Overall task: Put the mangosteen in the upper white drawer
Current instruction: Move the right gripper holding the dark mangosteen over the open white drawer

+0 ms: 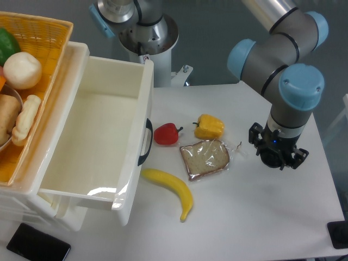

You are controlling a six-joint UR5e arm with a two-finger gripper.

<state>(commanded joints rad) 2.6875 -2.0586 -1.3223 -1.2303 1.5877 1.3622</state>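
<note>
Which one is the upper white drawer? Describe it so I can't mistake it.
On the table's left in view, beside the orange woven basket, sits the upper white drawer, pulled open. It is deep, glossy and smooth-walled, and its dark curved handle faces the red pepper.

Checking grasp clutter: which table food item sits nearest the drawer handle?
The red pepper, just right of the drawer's dark handle; the banana lies lower, near the drawer's front corner.

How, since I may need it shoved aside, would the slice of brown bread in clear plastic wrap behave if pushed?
The bread slice in clear wrap lies flat, so it would probably slide, not roll. Its loose glossy film may crinkle or slip.
</note>
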